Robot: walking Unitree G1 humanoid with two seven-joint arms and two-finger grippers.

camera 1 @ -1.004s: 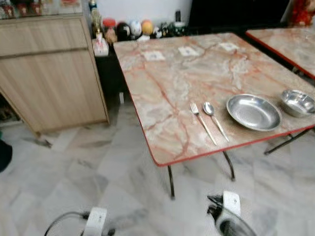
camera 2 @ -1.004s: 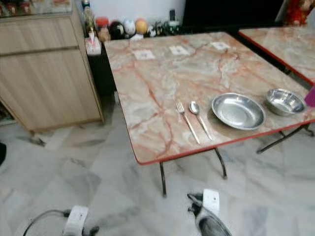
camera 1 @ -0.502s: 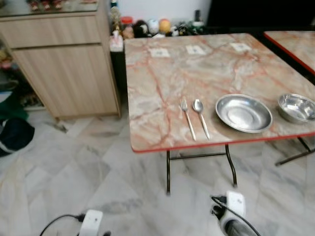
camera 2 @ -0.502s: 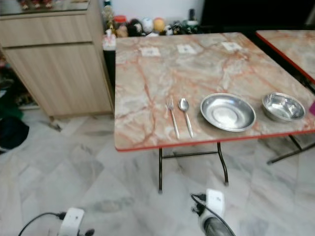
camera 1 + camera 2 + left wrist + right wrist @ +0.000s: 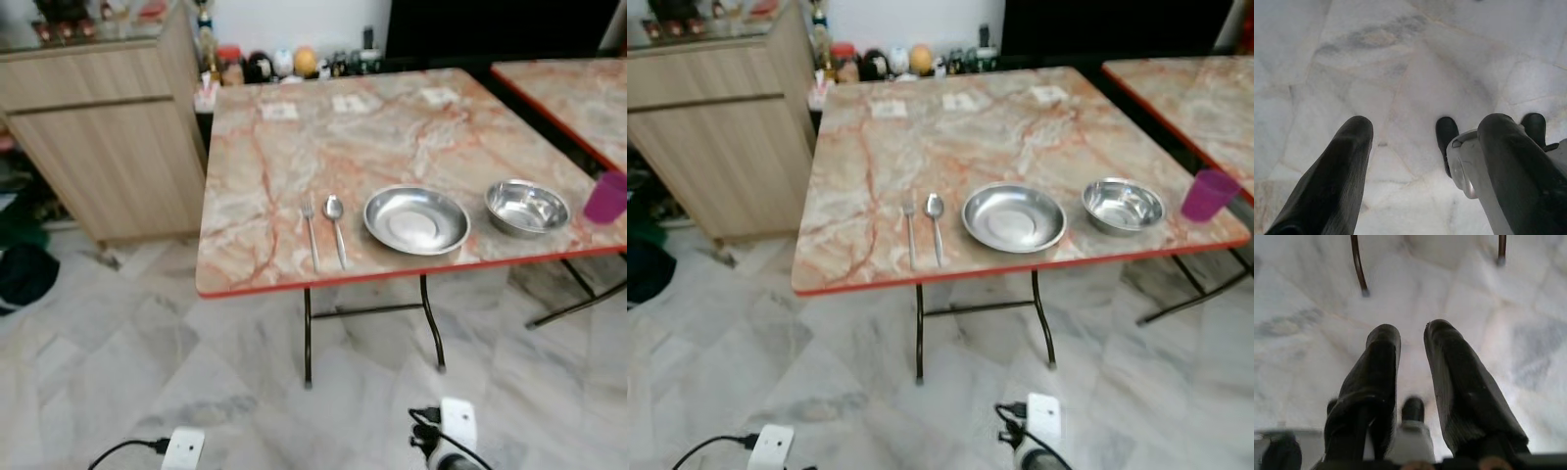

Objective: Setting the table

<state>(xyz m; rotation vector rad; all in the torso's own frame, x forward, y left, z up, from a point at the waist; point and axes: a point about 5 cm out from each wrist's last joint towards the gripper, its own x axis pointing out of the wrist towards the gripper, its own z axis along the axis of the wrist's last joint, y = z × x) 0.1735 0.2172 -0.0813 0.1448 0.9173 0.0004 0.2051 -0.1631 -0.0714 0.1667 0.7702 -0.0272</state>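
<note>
Marble table [image 5: 294, 166] stands on open pale floor [image 5: 147, 372], cabinet [image 5: 98, 147] beside it. Along its near red edge lie plate [image 5: 416, 219], bowl [image 5: 527, 207], purple cup [image 5: 607, 197] (at the corner), spoon [image 5: 336, 227], fork [image 5: 311, 233]. Left gripper [image 5: 1420, 142] hangs parted wide, right gripper [image 5: 1411, 340] slightly parted, both empty.

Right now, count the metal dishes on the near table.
2: a shallow steel plate beside the spoon and fork, and a deeper steel bowl between that plate and the purple cup.
</note>
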